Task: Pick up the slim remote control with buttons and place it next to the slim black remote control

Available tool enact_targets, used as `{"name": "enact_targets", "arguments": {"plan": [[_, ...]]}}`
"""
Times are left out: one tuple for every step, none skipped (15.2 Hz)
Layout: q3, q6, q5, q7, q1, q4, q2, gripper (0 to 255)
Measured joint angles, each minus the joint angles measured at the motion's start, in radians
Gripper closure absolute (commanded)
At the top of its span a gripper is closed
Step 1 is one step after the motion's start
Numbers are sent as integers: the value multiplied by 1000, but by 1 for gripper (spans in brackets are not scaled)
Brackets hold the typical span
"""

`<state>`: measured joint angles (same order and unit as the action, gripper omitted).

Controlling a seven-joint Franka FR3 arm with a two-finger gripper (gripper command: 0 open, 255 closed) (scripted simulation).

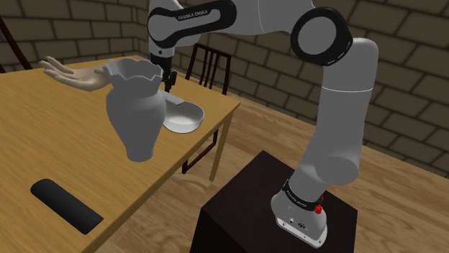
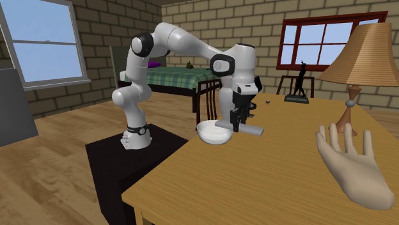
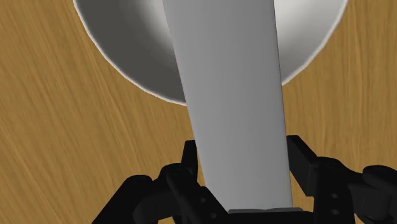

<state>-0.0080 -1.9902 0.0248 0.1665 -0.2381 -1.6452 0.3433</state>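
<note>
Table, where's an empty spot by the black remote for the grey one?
Bare wood lies all around the black remote: between it and the vase, and toward the hand on the shoulder view's left. It is crowded where vase, bowl and gripper with the grey remote bunch together.

The wooden tabletop (image 1: 79, 154) carries a white bowl (image 1: 183, 118) near the corner beside the chair. A grey vase (image 1: 137, 115) stands upright nearer the middle. A black remote (image 1: 66, 205) lies flat by the long edge. A beige model hand (image 1: 72, 75) and a lamp (image 2: 358, 57) sit toward the far side.
</note>
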Motion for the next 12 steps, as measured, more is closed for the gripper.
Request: {"name": "enact_targets", "arguments": {"plan": [[6,1,-2,20,-13,7,6,255],[13,-6,-5,44,-30,-6,-1,255],[21,-1,-8,70,-47,6,5,255],[27,0,-10,89,-60,12,10,255],[33,5,-13,110,-73,24,17,255],[39,4,-15,130,-87,25,18,255],[45,9,-18,151,-102,31,19,255],[52,10,-21,175,-118,41,27,255],[58,11,-24,195,-131,50,35,255],[64,15,-28,220,-148,64,45,255],[69,18,-31,238,-161,80,57,255],[75,25,-34,259,-176,97,68,255]]}}
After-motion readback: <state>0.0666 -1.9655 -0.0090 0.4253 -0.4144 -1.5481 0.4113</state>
